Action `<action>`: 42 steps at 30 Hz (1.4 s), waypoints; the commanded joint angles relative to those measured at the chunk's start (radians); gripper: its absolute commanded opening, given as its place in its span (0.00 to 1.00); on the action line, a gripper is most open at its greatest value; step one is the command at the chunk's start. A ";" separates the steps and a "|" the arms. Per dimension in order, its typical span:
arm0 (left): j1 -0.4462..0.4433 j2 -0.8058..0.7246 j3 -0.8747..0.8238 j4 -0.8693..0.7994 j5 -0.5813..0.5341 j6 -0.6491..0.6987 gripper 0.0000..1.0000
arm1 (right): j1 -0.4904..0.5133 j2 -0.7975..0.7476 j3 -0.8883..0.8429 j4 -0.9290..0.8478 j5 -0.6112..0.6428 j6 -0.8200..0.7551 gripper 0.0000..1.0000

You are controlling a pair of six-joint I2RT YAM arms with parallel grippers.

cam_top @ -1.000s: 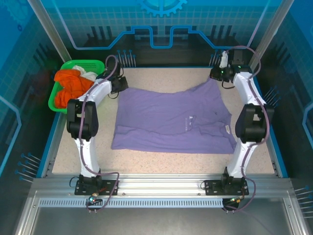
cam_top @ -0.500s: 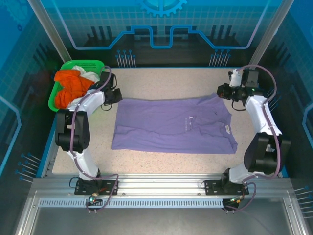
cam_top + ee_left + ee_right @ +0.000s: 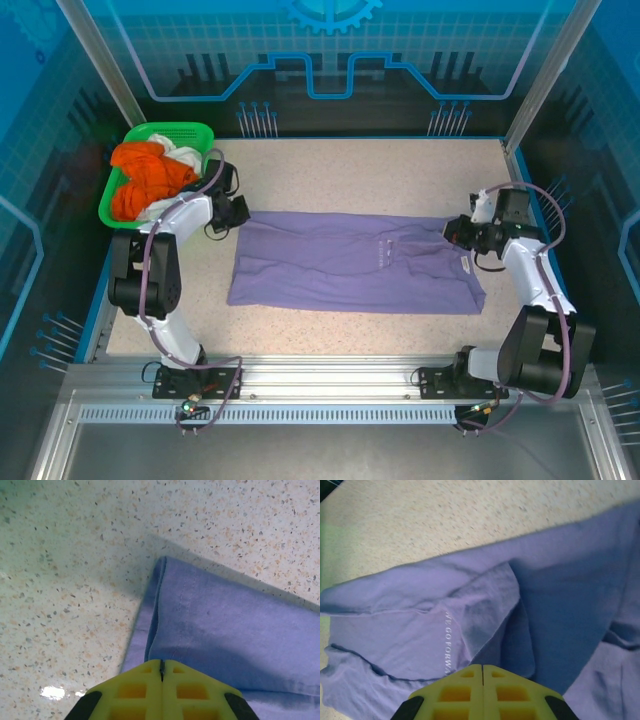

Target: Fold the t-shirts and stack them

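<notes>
Pinching cloth, the left end effector [image 3: 161,662] has its yellow fingers pressed flush together on the folded corner of the lavender t-shirt [image 3: 225,630]. In the left wrist view, the shirt's doubled hem runs straight out from the fingertips. The speckled tabletop [image 3: 75,580] lies bare to the left of this end effector and beyond the fold.

The right end effector [image 3: 482,667] also has its fingers closed tight, clamped on the same shirt. Its wrist view shows a loose flap of cloth just ahead of the tips and white lettering [image 3: 447,645] just left of them, which from above is only a faint mark.

The top view adds what the wrist cameras cannot: the shirt lies as one wide band spanning the tabletop between the two end effectors. Beyond the left end effector, to its left, a green basket [image 3: 165,127] holds an orange t-shirt [image 3: 140,185] and a white t-shirt [image 3: 185,155].
</notes>
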 commanded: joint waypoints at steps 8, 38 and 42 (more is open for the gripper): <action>0.023 -0.131 -0.042 -0.078 -0.082 -0.240 0.36 | -0.103 -0.091 -0.124 0.153 -0.090 0.211 0.20; -0.056 0.466 0.498 -0.324 0.014 -0.215 0.28 | 0.018 0.781 0.570 -0.223 0.226 0.263 0.19; -0.032 0.483 0.493 -0.369 -0.035 -0.263 0.28 | -0.037 0.808 0.584 -0.193 0.228 0.322 0.24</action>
